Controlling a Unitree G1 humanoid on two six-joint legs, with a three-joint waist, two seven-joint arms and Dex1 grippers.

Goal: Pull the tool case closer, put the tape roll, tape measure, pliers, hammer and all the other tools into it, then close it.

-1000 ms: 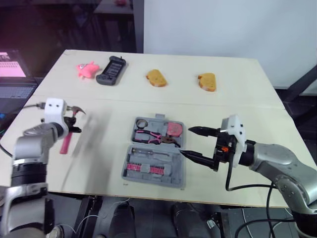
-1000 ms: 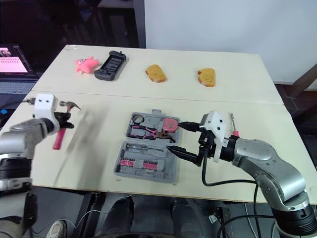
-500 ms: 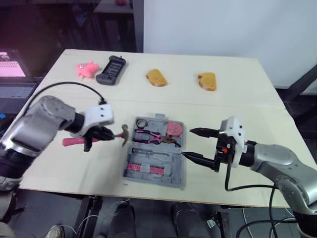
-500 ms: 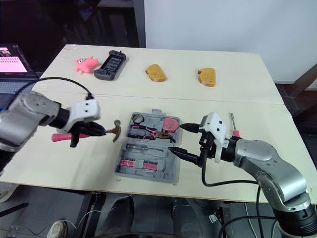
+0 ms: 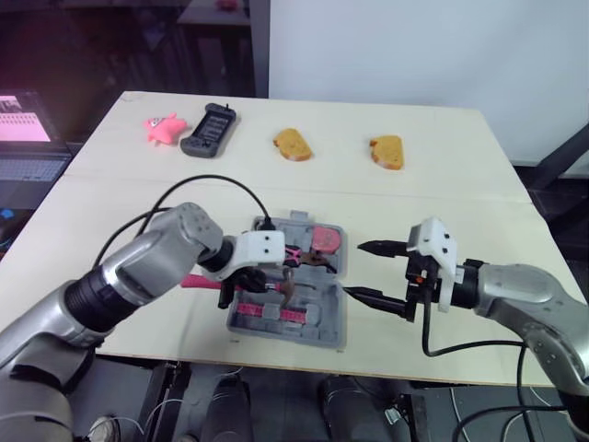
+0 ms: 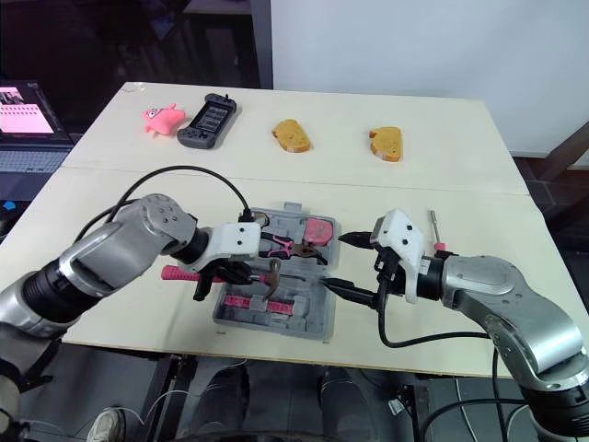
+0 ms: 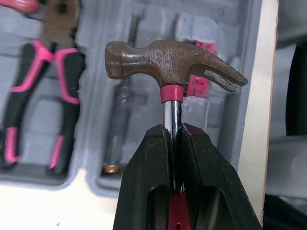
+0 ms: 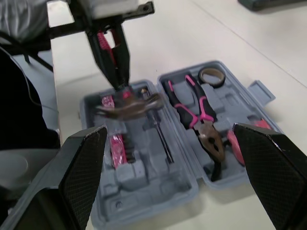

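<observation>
Writing on the laptop screen [image 5: 20,120], far out past the left tool [image 7: 172,132], is too small for me to read. That left tool is clamped on the hammer [image 7: 172,60], its two fingers [image 7: 144,182] pinching the bare metal shaft just under the pink collar and the brown head. From the head camera I see the hammer's long axis running across the bench [image 5: 442,147] side to side. The pink grip sticks out on the robot's left of the tool, and the head, set crosswise to the shaft, lies toward the right tool [image 5: 352,269]. The head hangs over the near half of the open grey case [image 5: 329,324], above the row of pink bits [image 6: 248,302]; whether it touches the tray I cannot tell. In the far half, just beyond the left tool, lie the pliers [image 8: 199,112], the tape roll [image 8: 210,75] and the pink tape measure [image 5: 324,240]. The right tool has its fingers spread wide, holding nothing, just beside the case's right edge. A pink-handled screwdriver [image 6: 433,226] lies on the bench beside the right arm.
</observation>
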